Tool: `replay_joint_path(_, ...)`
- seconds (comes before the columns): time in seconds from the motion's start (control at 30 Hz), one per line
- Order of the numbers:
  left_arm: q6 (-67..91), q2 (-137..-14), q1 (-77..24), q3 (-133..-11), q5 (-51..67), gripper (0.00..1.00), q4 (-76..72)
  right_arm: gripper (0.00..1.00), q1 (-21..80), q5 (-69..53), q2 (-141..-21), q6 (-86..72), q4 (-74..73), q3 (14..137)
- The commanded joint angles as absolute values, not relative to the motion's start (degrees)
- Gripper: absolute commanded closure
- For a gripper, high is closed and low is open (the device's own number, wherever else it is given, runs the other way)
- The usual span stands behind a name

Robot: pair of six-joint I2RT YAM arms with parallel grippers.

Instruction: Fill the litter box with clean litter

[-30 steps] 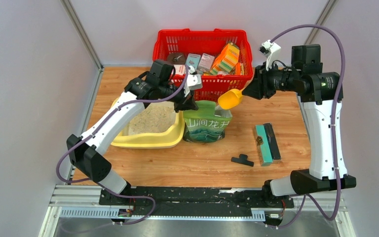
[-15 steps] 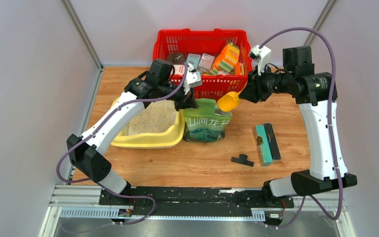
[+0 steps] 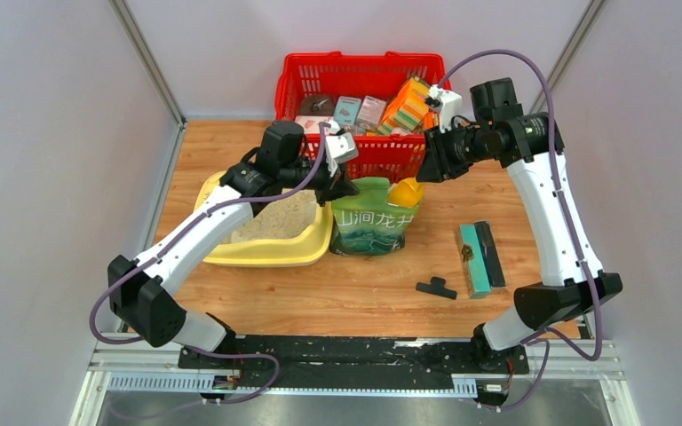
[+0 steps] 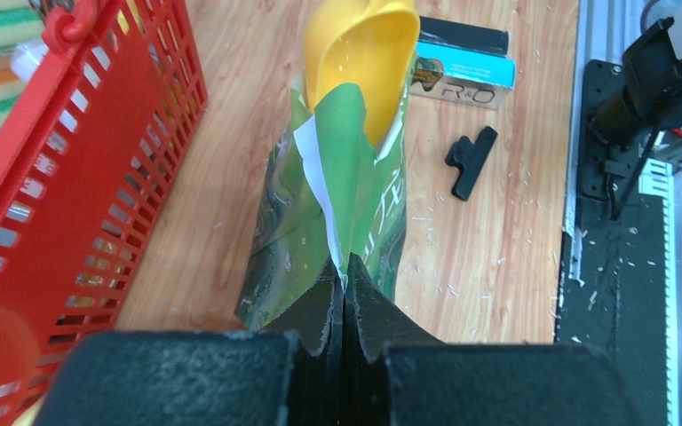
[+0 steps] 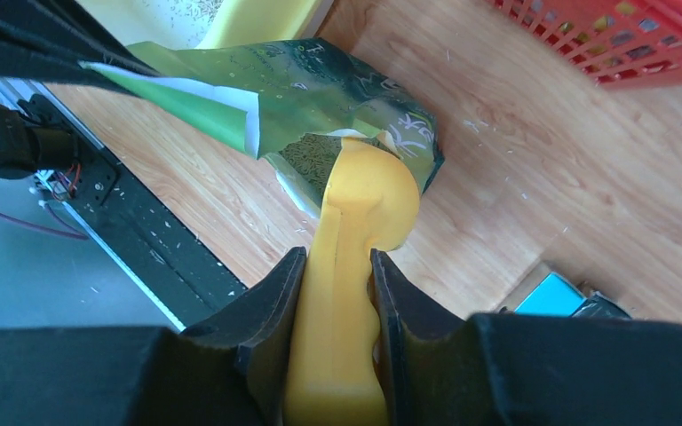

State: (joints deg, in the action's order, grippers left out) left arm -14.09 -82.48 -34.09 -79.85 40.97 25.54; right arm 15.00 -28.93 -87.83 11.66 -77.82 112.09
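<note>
The pale-yellow litter box (image 3: 271,254) lies left of centre, with clean litter (image 3: 271,213) heaped inside. Beside it stands the green bag (image 3: 373,226). My left gripper (image 3: 343,186) is shut on the bag's top edge; in the left wrist view the gripper (image 4: 344,275) pinches the green-and-white flap (image 4: 337,169). My right gripper (image 3: 428,169) is shut on the handle of the yellow scoop (image 3: 407,192). In the right wrist view the gripper (image 5: 337,262) clamps the scoop (image 5: 366,191), whose bowl dips into the bag's mouth (image 5: 320,155). The bag's grainy contents are partly visible.
A red mesh basket (image 3: 295,67) full of packages stands behind the bag and my grippers. A teal box (image 3: 474,259) and a black clip (image 3: 435,287) lie on the wood at the right. The black base rail (image 4: 617,222) runs along the near edge.
My right arm has swung left and down, bringing the scoop from above the bag's right side into its mouth. The left gripper still holds the bag's edge, shifted slightly.
</note>
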Motion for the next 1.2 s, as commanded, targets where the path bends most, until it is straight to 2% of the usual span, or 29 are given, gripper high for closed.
replay_joint_path(0.0, -10.6, -79.1, -35.9, -79.7, 40.2, 1.0, 8.6, 1.0, 17.0, -24.8, -89.1, 2.6, -81.8, 112.5)
replay_joint_path(0.27, -7.6, -85.3, -36.9, -87.4, 37.4, 1.0, 4.0, 1.0, 17.1, -23.7, -93.3, -6.1, -80.2, 112.7)
replay_joint_path(0.5, -6.4, -86.4, -36.9, -90.7, 36.7, 1.0, -1.7, 1.0, 17.1, -8.4, -95.7, -4.9, -80.2, 119.1)
replay_joint_path(0.67, -4.3, -86.3, -36.8, -90.8, 34.8, 1.0, -7.6, 1.0, 17.2, -5.6, -94.2, -4.5, -80.1, 114.5)
replay_joint_path(0.8, -6.8, -85.9, -36.8, -88.7, 35.1, 1.0, -6.3, 1.0, 17.9, -7.6, -92.6, -5.1, -79.6, 109.3)
replay_joint_path(1.03, -10.3, -82.0, -36.8, -84.2, 39.7, 1.0, -0.4, 1.0, 19.0, 1.8, -91.1, -8.3, -78.6, 104.7)
replay_joint_path(1.17, -9.9, -80.9, -36.8, -82.9, 39.7, 1.0, 1.5, 1.0, 19.1, 2.0, -91.1, -9.8, -77.4, 102.8)
